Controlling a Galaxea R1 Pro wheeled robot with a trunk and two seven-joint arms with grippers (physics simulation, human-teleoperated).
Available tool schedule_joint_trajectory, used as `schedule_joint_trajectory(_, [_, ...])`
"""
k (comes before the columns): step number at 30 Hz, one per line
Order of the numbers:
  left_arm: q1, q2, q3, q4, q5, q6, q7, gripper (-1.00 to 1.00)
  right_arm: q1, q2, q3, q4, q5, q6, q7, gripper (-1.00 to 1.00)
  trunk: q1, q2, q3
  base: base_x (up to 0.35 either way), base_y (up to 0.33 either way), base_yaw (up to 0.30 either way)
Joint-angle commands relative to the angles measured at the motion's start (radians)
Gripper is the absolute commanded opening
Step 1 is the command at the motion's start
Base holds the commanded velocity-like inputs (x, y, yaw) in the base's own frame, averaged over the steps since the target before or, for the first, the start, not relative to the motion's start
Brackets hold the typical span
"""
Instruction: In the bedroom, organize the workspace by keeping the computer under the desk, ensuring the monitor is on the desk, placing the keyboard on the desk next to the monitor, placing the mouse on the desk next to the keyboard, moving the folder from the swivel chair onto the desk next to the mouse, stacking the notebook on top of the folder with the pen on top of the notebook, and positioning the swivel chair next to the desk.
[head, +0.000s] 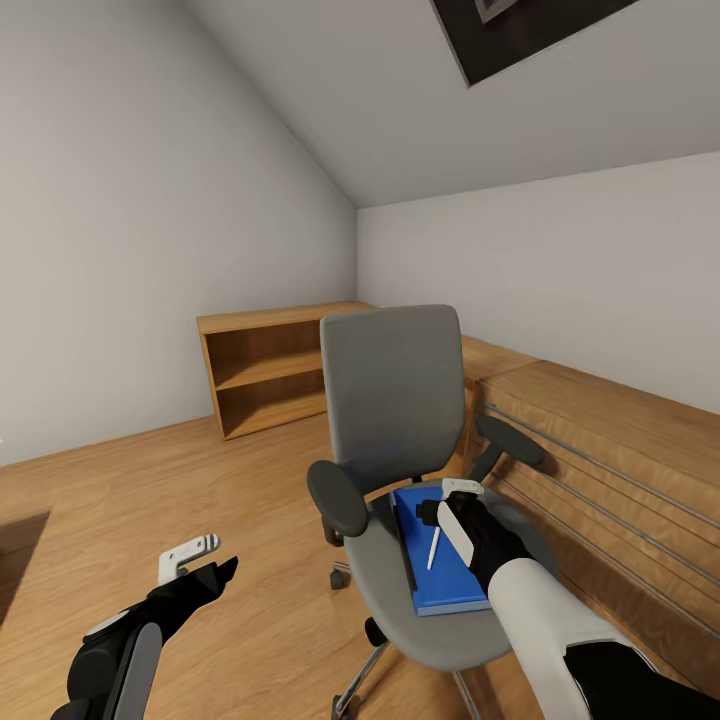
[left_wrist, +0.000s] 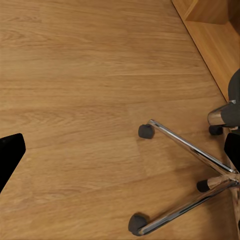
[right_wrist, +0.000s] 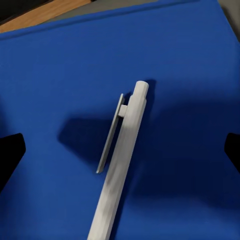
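Observation:
The grey swivel chair (head: 395, 400) stands mid-room on the wood floor. The bright-blue folder (head: 440, 575) lies on its seat, and the pale pen (head: 434, 548) lies on the folder (right_wrist: 60, 75). A thin dark strip (head: 404, 545) runs along the folder's left edge; I cannot tell if it is the notebook. My right gripper (head: 445, 500) hovers open just over the pen (right_wrist: 122, 155), one finger on each side, not touching it. My left gripper (head: 205, 562) hangs open over bare floor left of the chair. The desk, monitor, keyboard, mouse and computer are out of view.
Low light-wood shelving (head: 265, 365) stands against the back wall. A long wooden platform (head: 610, 440) runs along the right wall, close behind the chair. The chair's chrome base (left_wrist: 190, 150) and casters (left_wrist: 145, 131) spread over the floor near my left gripper.

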Motion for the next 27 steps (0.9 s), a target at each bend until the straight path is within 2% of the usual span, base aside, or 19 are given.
schedule_joint_trajectory(1, [-0.001,-0.001,0.001,-0.001,0.011,0.005,0.007,1.0,0.0,-0.001,0.005,-0.001,-0.01,0.004,-0.009,1.0,0.0,0.0,-0.001,0.0,0.0,0.0])
schedule_joint_trajectory(8, [-0.001,-0.001,0.001,-0.001,0.011,0.005,0.007,1.0,0.0,-0.001,0.004,-0.001,-0.01,0.004,-0.009,1.0,0.0,0.0,-0.001,0.0,0.0,0.0])
schedule_joint_trajectory(13, [-0.001,-0.001,0.001,-0.001,0.011,0.005,0.007,1.0,0.0,-0.001,0.004,-0.001,-0.01,0.004,-0.009,1.0,0.019,-0.035,-0.017,0.0,0.0,0.0])
schedule_joint_trajectory(27, [-0.001,0.0,0.002,-0.001,0.011,0.006,0.005,1.0,0.0,-0.001,0.006,-0.001,-0.01,0.004,-0.009,1.0,0.019,-0.035,-0.017,0.0,0.0,0.0])
